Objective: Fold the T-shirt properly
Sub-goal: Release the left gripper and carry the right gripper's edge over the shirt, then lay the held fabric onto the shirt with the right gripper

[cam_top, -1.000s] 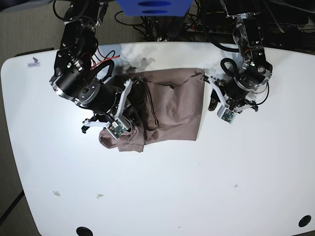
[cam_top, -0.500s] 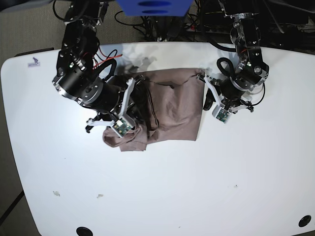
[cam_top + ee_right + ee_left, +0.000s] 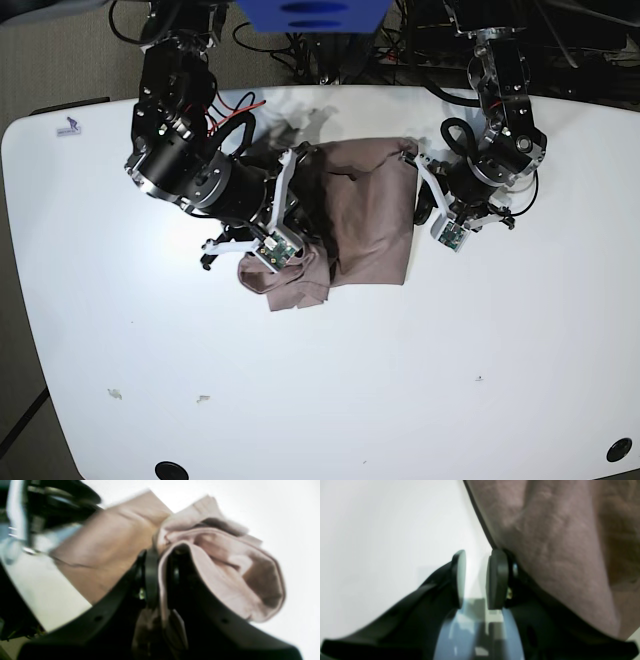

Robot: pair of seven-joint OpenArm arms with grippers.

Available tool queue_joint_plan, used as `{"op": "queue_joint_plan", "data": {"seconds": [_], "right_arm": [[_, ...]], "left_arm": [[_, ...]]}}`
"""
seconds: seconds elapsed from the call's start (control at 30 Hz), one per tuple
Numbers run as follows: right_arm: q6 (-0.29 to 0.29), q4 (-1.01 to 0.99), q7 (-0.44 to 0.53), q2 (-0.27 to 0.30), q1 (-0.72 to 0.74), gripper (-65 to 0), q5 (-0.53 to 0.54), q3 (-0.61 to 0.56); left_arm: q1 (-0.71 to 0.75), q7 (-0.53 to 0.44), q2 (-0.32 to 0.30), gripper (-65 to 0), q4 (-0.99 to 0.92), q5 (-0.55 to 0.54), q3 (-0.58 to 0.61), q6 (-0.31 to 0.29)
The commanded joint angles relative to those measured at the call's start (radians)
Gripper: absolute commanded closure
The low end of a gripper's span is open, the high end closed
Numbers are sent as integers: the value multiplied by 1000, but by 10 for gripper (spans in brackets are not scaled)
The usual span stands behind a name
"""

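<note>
Right pincer (image 3: 161, 580) clamps bunched T-shirt (image 3: 365, 215) edge, likely to carry fold across; left pincer (image 3: 476, 580) hovers narrow, empty, over white desk (image 3: 400, 380), cloth just beside one pad, seemingly to steady that edge.

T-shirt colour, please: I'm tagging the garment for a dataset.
The T-shirt is a plain dusty mauve-brown with no pattern, which shows best in the base view.

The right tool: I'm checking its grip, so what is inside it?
A pinched fold of the T-shirt sits inside the right tool, the rest bunching beside it. How deep the cloth reaches is hidden by the tool's own dark body.
</note>
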Motion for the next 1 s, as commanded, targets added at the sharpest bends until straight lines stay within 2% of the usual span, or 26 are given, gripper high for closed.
{"op": "queue_joint_plan", "data": {"seconds": [0.0,0.23,0.67,0.73,0.97], "right_arm": [[1,3,35,-6,15,0,24,-20],[1,-89,46,-15,15,0,23,-66],[1,-272,166,-27,17,-14,23,-184],[1,-285,170,-27,17,-57,23,-207],[1,-298,173,-27,17,-359,23,-275]], "left_arm": [[-6,-2,0,-161,10,2,2,1],[-6,-2,1,-161,10,-2,2,1],[-3,-2,1,-161,10,2,2,1],[-3,-2,1,-161,10,2,2,1],[-4,-2,1,-161,10,0,2,1]]}}
